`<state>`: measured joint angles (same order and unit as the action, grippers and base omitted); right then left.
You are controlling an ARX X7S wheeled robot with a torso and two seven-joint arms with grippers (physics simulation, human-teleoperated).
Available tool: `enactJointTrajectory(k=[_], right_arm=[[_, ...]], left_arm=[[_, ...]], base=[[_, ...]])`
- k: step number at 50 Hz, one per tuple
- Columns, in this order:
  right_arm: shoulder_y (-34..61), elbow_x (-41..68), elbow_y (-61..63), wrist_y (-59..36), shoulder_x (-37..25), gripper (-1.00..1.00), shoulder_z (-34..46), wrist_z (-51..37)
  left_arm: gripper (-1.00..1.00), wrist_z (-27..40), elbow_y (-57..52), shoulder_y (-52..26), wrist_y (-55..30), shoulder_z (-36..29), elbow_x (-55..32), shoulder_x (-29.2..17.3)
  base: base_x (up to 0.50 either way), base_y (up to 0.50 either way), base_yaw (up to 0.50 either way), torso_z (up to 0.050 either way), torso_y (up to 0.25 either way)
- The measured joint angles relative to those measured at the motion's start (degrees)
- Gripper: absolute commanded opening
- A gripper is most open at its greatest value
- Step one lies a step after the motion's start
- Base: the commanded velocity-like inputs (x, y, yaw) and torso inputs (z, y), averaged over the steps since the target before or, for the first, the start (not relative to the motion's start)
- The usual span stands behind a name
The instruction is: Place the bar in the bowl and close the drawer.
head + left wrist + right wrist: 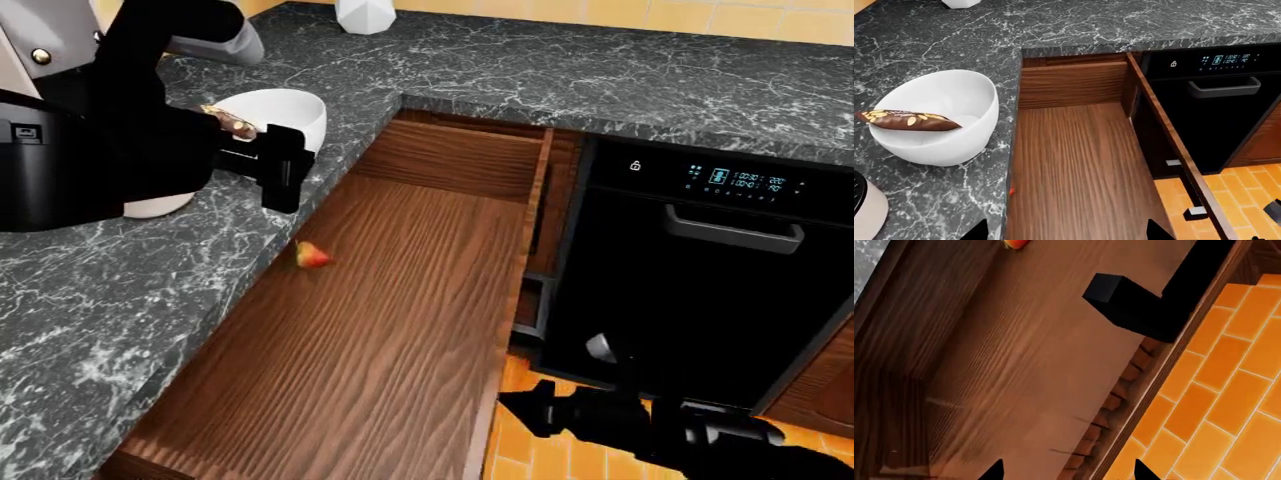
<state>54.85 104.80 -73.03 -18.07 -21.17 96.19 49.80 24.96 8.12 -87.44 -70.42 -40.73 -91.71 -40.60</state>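
The brown bar [907, 120] lies in the white bowl [954, 145], propped on the rim with one end sticking out past it. The bowl stands on the dark marble counter beside the open wooden drawer [1081, 165]. My left gripper [1069, 232] is open and empty, above the drawer's left edge, a little away from the bowl. In the head view the bowl [296, 108] and bar [231, 121] show behind my left gripper [283, 170]. My right gripper [518, 408] is low by the drawer's front right corner; in its wrist view it [1067, 472] is open and empty over the drawer's side wall [1121, 405].
A small red strawberry [311, 256] lies on the drawer floor near its left wall. A black oven [707, 280] with a bar handle stands right of the drawer. A white faceted jar [363, 14] is at the counter's back. The floor [1227, 390] is orange tile.
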Motion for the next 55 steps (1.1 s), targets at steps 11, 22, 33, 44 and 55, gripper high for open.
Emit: enactJointTrajectory(k=[11, 22, 33, 44, 55], right_arm=[[3.3, -0.5, -2.0, -2.8, 6.1, 1.0, 2.7, -0.9], [6.2, 4.8, -2.0, -5.3, 11.4, 1.0, 8.5, -1.5], [9.3, 16.2, -1.8, -6.0, 16.4, 1.0, 19.4, -6.6], [10.1, 8.5, 1.9, -6.2, 18.5, 1.0, 9.1, -16.7], [10.1, 3.1, 5.1, -5.5, 19.3, 1.0, 3.2, -22.5]], left_arm=[[1.0, 0.1, -0.1, -0.1, 0.1, -0.2, -0.1, 0.0], [1.0, 0.4, -0.2, -0.3, 0.3, -0.5, 0.1, 0.2], [1.0, -0.3, 0.2, -0.5, 0.5, -1.0, 0.7, 0.4], [1.0, -2.0, 1.1, -0.4, 1.2, -1.6, 2.2, 0.5], [1.0, -4.3, 2.2, 0.0, 2.2, -2.4, 4.0, 0.5]], base=[[0.0, 0.0, 0.0, 0.0, 0.002], [0.0, 0.0, 0.0, 0.0, 0.001], [0.0, 0.0, 0.0, 0.0, 0.001], [0.0, 0.0, 0.0, 0.0, 0.0], [0.0, 0.0, 0.0, 0.0, 0.001]])
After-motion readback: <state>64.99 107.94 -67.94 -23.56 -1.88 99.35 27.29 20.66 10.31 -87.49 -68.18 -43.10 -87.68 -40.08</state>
